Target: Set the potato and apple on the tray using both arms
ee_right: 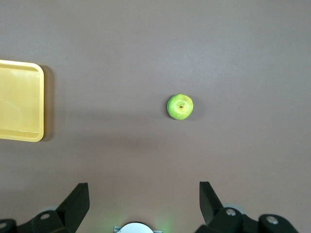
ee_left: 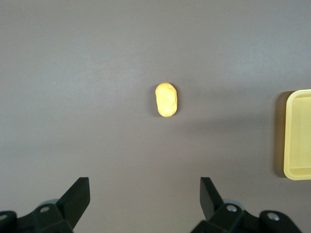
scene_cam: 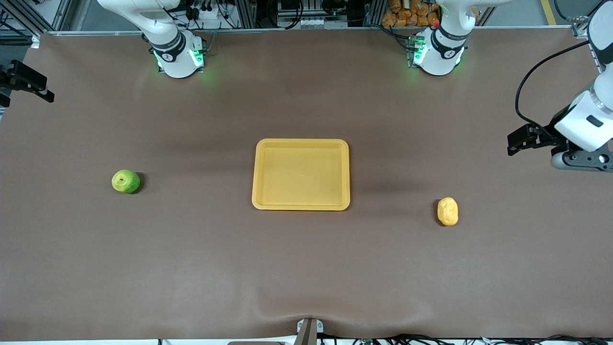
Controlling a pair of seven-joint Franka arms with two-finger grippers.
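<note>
The yellow-orange tray (scene_cam: 300, 203) lies empty in the middle of the table. The yellow-green apple (scene_cam: 126, 181) lies on the table toward the right arm's end; it shows in the right wrist view (ee_right: 180, 107) with the tray's edge (ee_right: 34, 104). The tan potato (scene_cam: 448, 211) lies toward the left arm's end, a little nearer to the front camera than the tray; it shows in the left wrist view (ee_left: 166, 99) with the tray's corner (ee_left: 291, 131). My left gripper (scene_cam: 516, 143) (ee_left: 144, 191) is open and empty, high over its end of the table. My right gripper (scene_cam: 33, 87) (ee_right: 144, 191) is open and empty, high over its end.
The brown table mat has a small bulge at its front edge by a metal bracket (scene_cam: 309, 329). The arms' green-lit bases (scene_cam: 178, 55) (scene_cam: 438, 52) stand along the edge farthest from the front camera. The right arm's base shows in the right wrist view (ee_right: 136, 228).
</note>
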